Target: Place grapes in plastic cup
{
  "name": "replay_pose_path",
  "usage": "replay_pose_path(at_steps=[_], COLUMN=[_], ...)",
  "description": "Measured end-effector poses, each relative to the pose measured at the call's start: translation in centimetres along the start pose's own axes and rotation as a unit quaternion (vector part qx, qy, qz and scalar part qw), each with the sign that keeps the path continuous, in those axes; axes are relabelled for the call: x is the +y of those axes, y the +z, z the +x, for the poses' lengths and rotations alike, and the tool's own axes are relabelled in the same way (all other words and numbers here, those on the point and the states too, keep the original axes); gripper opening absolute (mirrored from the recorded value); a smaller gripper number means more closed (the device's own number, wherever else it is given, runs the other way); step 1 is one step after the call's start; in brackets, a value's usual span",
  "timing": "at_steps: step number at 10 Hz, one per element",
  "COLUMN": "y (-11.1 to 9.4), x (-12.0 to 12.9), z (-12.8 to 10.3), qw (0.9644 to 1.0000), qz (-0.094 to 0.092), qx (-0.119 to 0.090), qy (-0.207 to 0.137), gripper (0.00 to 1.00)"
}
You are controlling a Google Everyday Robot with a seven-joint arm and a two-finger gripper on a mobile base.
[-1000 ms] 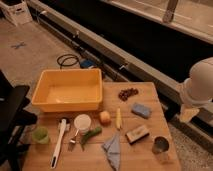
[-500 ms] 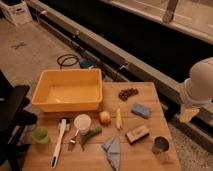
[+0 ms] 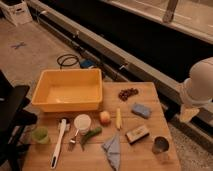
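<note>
the grapes [image 3: 127, 93] are laid at the table's [image 3: 150, 150] far edge, just right of the bin [image 3: 67, 90]. the cup [image 3: 40, 135] is set well apart at the near-left corner. the gripper, off the table's right side, is spread open.

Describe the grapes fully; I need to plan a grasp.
The grapes are a small dark purple-red bunch of round berries, lying on the wooden table near its far edge, right of the yellow bin, behind the blue sponge. Nothing else touches them; the gripper hangs off the table's right side.
</note>
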Motion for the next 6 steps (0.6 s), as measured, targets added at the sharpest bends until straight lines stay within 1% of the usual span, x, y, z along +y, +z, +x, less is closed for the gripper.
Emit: replay_pose_path(at_steps=[2,3,4,5,6], y=[0.0,-0.1,-0.7,-1.4,-1.8], x=[0.1,0.1,0.4,0.7,0.9], z=[0.0,-0.1,-0.5,-1.7,-3.2], qw=[1.0000,1.0000,0.9998,0.9992,0.9986], qz=[0.000,0.005,0.015,0.024,0.028], qx=[0.003,0.005,0.002,-0.006,-0.013], qy=[-0.002,-0.005,-0.016,-0.030,-0.042], gripper=[0.80,0.80,0.80,0.80,0.80])
